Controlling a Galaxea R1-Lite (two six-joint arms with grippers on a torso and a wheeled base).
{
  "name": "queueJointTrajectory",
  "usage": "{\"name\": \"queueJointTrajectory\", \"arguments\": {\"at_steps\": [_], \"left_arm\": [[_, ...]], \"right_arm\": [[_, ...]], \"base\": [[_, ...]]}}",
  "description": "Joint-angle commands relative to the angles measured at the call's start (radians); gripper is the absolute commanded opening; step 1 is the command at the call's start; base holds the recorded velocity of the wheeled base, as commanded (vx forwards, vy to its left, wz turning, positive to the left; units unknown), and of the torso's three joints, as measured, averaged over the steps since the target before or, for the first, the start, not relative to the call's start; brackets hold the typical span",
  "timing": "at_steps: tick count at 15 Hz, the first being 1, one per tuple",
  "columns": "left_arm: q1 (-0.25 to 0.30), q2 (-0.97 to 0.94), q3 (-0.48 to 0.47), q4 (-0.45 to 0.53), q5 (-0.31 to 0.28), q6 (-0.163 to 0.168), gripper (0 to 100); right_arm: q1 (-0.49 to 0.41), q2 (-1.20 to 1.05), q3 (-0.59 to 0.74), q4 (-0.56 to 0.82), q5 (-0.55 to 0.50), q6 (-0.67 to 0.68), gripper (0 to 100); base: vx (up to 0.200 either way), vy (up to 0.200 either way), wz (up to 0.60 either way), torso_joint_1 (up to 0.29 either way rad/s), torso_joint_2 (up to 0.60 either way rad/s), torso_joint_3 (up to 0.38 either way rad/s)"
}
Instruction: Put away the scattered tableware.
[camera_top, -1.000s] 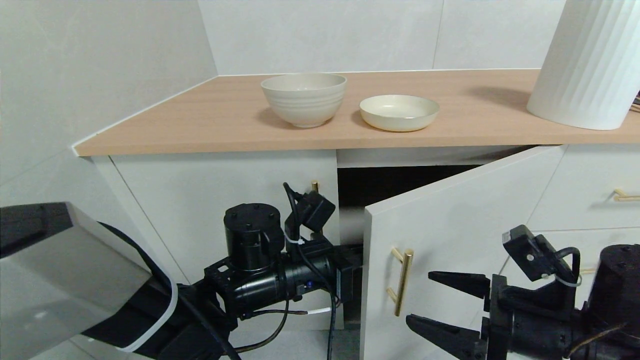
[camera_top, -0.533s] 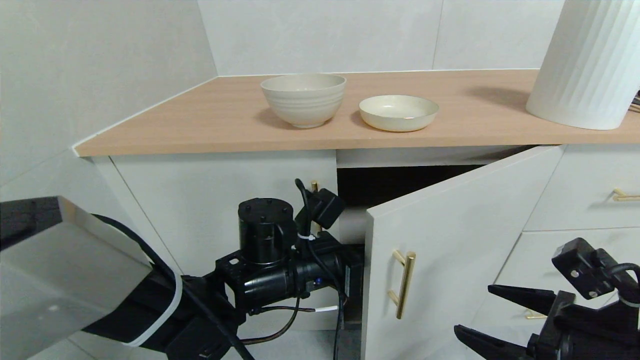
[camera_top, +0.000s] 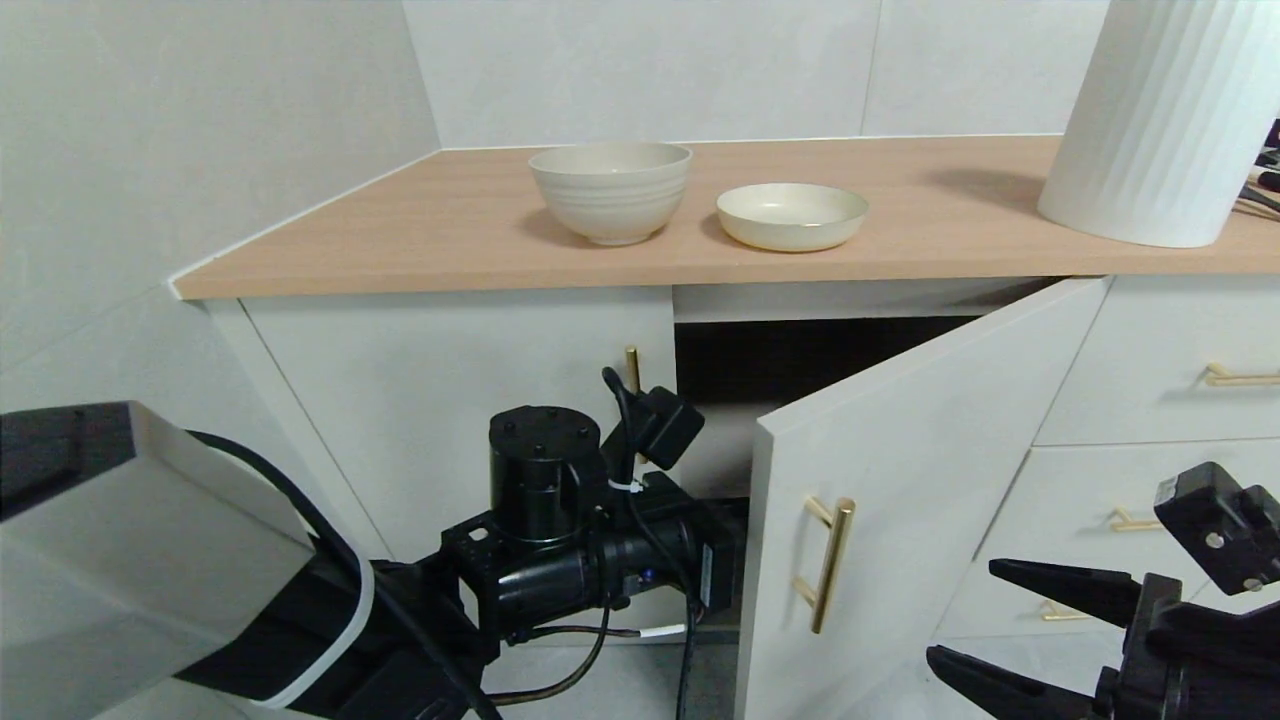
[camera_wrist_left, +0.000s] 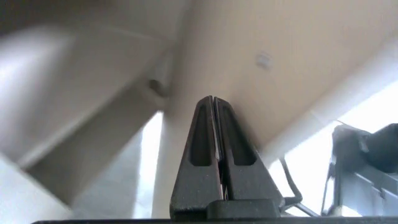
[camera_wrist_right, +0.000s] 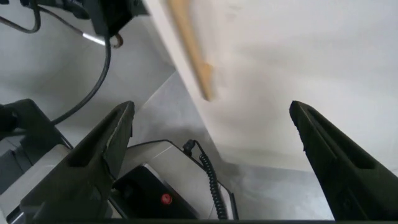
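A cream ribbed bowl (camera_top: 610, 190) and a shallow cream plate (camera_top: 791, 215) stand side by side on the wooden counter (camera_top: 400, 240). Below them a white cabinet door (camera_top: 900, 470) with a gold handle (camera_top: 828, 563) stands partly open. My left arm reaches into the gap behind the door's edge. My left gripper (camera_wrist_left: 213, 102) is shut with nothing in it, close to a pale inner surface. My right gripper (camera_top: 962, 612) is open and empty, low and to the right of the door, facing it. The right wrist view shows the handle (camera_wrist_right: 189, 43) between and beyond the spread fingers (camera_wrist_right: 115, 134).
A tall white ribbed vessel (camera_top: 1160, 120) stands at the counter's right end. White drawers with gold handles (camera_top: 1240, 377) lie right of the open door. A shut cabinet door (camera_top: 450, 400) and a tiled wall are on the left. The cabinet's inside is dark.
My right gripper has drawn back to the right, away from the door handle, still open. My left arm has edged right toward the door gap. The head camera has shifted slightly.
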Motion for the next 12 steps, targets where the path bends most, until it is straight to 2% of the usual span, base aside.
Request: {"name": "queueJointTrajectory", "arguments": {"at_steps": [1,3,5,12], "left_arm": [[-0.001,0.004,-0.003,0.000,0.001,-0.001,0],[-0.001,0.019,-0.010,-0.002,0.001,-0.001,0],[-0.001,0.038,-0.027,-0.002,0.002,-0.001,0],[-0.013,0.128,-0.124,-0.002,0.081,-0.001,0]], "right_arm": [[0.000,-0.004,0.000,-0.001,0.001,0.000,100],[0.000,-0.004,0.000,-0.001,0.001,0.000,100],[0.000,-0.005,0.000,-0.001,0.001,0.000,100],[0.000,-0.007,0.000,-0.001,0.001,0.000,100]], "base": [[-0.200,0.000,0.00,-0.007,0.00,0.002],[-0.200,0.000,0.00,0.000,0.00,0.005],[0.000,0.000,0.00,0.000,0.00,0.000],[0.000,0.000,0.00,0.000,0.00,0.000]]}}
